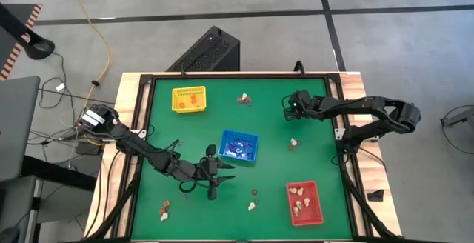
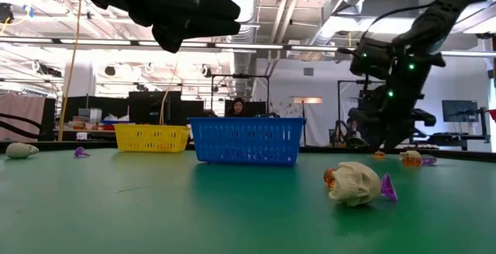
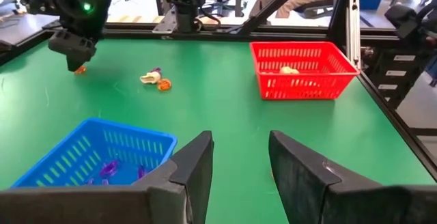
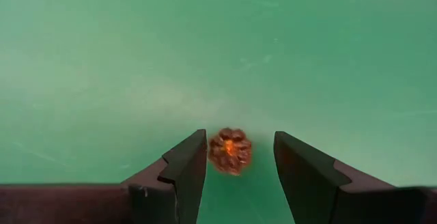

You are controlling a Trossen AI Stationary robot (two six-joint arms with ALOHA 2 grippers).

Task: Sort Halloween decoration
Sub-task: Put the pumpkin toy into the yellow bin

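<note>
Small cream, orange and purple Halloween trinkets lie scattered on the green table. My right gripper (image 1: 286, 110) (image 4: 239, 138) is open and points down at the far right of the table. Its fingers stand on either side of an orange pumpkin trinket (image 4: 229, 150) that lies on the table, with a narrow gap showing on each side. In the left wrist view this gripper (image 3: 72, 50) hangs just above the trinket (image 3: 80, 69). My left gripper (image 1: 224, 171) (image 3: 239, 142) is open and empty, above the table just near of the blue tray (image 1: 239, 147).
A yellow tray (image 1: 189, 99) with orange pieces stands far left. A red tray (image 1: 304, 202) with cream pieces stands near right. The blue tray holds purple pieces. Loose trinkets lie at the far middle (image 1: 244, 99), right of the blue tray (image 1: 294, 144), and near the front edge (image 1: 164, 212) (image 1: 252, 204).
</note>
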